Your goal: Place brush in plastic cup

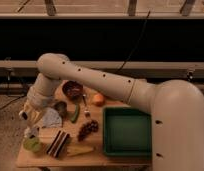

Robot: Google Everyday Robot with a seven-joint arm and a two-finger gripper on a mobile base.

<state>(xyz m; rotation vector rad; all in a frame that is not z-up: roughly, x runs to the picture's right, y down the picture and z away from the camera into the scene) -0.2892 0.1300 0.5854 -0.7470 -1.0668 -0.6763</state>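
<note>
My gripper (29, 124) is at the table's left edge, at the end of the cream arm that reaches in from the right. It is shut on the brush (31, 131), a slim cream-white piece that hangs down from it. The brush's lower end is right above the plastic cup (31, 145), a small light green cup at the front left corner of the table. I cannot tell whether the brush touches the cup.
On the wooden table (95, 159): a white container (50, 119), a small dark grey cup (60, 106), a dark red bowl (72, 89), an orange (98, 98), a metal fork (86, 107), a green vegetable (75, 113), grapes (88, 128), a dark striped packet (57, 143) and a green tray (127, 132).
</note>
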